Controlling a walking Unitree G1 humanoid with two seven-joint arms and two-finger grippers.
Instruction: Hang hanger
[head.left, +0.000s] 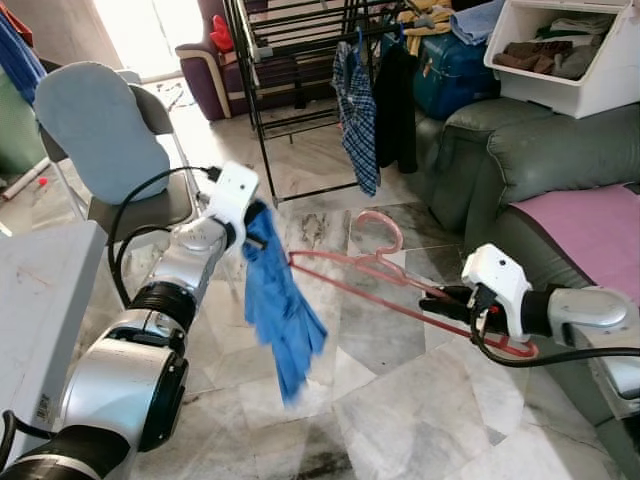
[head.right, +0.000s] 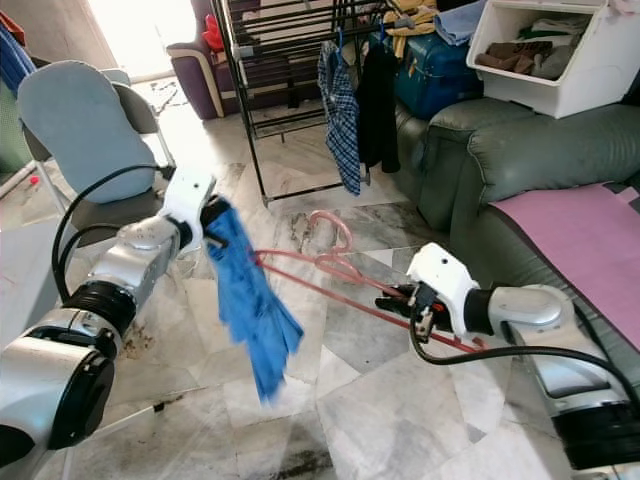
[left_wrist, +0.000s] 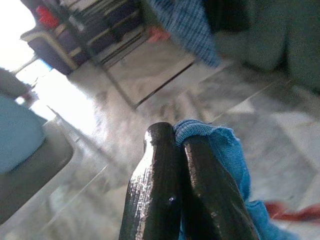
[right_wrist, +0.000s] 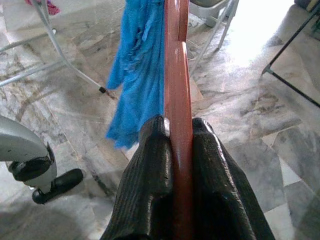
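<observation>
A pink-red hanger (head.left: 375, 268) is held upright above the marble floor, its hook pointing up. My right gripper (head.left: 440, 300) is shut on its sloping upper arm, and the arm (right_wrist: 178, 125) runs between the black fingers (right_wrist: 150, 170). A blue garment (head.left: 277, 310) hangs from my left gripper (head.left: 252, 232), which is shut on its upper edge (left_wrist: 200, 131). The cloth dangles beside the hanger's left end; whether it touches it I cannot tell.
A black drying rack (head.left: 300, 90) with a plaid shirt (head.left: 355, 110) and a dark garment stands ahead. A green sofa (head.left: 540, 160) with a pink cloth is at the right, a white bin (head.left: 575, 55) above it. A folding chair (head.left: 110, 150) stands at the left.
</observation>
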